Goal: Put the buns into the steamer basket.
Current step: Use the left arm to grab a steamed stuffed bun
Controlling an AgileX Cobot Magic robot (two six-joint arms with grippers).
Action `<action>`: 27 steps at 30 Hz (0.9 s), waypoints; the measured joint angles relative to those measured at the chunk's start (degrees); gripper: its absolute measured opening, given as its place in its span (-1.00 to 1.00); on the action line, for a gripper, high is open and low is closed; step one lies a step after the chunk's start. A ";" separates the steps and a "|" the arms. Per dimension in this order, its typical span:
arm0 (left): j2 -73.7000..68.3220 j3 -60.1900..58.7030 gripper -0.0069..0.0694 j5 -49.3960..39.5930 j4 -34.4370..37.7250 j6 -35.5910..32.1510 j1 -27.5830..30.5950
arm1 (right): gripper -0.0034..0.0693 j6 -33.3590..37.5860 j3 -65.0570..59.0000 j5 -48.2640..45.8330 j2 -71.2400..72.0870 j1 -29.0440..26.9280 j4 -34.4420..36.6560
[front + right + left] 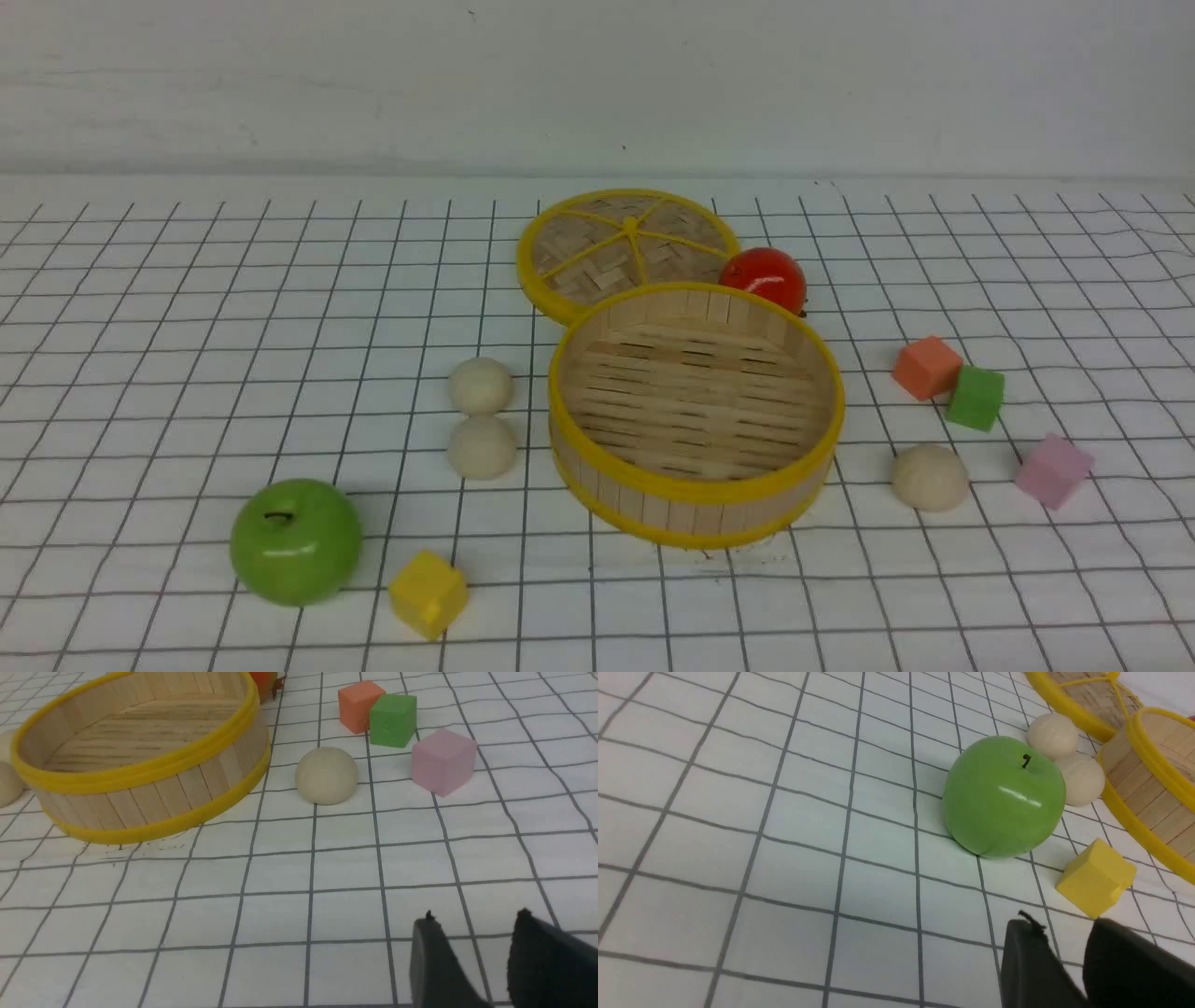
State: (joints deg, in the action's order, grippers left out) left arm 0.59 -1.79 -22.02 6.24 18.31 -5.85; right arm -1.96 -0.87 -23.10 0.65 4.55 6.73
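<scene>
The steamer basket point(695, 485) stands empty in the middle of the gridded cloth. Two buns lie close together left of it, one point(480, 385) behind the other point(482, 446); the left wrist view shows them point(1052, 734) point(1082, 778) behind the green apple. A third bun point(929, 477) point(326, 775) lies right of the basket. Neither arm shows in the front view. My left gripper point(1062, 926) is open with nothing between its jaws, near the yellow cube. My right gripper point(474, 919) is open and empty, well short of the third bun.
A green apple point(296, 539) and a yellow cube point(428, 593) lie front left. The flat woven lid point(627, 245) and a red fruit point(764, 277) sit behind the basket. Orange point(926, 367), green point(976, 398) and pink point(1053, 470) cubes lie at the right.
</scene>
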 joint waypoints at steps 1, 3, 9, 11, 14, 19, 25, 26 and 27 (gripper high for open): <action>0.00 0.00 -0.34 0.00 0.00 0.00 0.00 | -0.24 0.00 0.00 0.00 0.00 0.00 0.00; 0.00 0.00 -0.34 0.00 0.00 0.00 0.00 | -0.24 0.00 0.00 0.00 0.00 0.00 0.00; 0.00 0.00 -0.32 0.00 0.00 0.00 0.00 | -0.24 0.00 0.00 0.00 0.00 0.00 0.06; 0.00 0.00 -0.31 0.00 0.00 0.00 0.00 | -0.24 0.00 0.00 0.00 0.00 0.00 0.06; 0.00 0.00 -0.31 0.00 0.00 0.00 0.00 | -0.24 0.00 0.00 0.00 0.00 0.00 0.06; 0.00 0.00 -0.30 0.00 0.00 0.00 0.00 | -0.24 0.00 0.00 0.00 0.00 0.00 0.06; 0.00 0.00 -0.29 3.23 3.68 2.53 0.00 | -0.24 0.00 0.00 0.00 0.00 0.00 0.06; 0.00 0.00 -0.28 5.68 8.54 4.86 0.00 | -0.24 0.00 0.00 0.00 0.00 0.00 0.06; 0.00 0.00 -0.29 7.52 12.65 7.10 0.00 | -0.24 0.00 0.00 0.00 0.00 0.00 0.06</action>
State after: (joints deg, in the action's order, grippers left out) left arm 0.59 -1.79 -14.50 18.89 25.41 -5.85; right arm -1.96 -0.87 -23.10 0.65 4.55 6.78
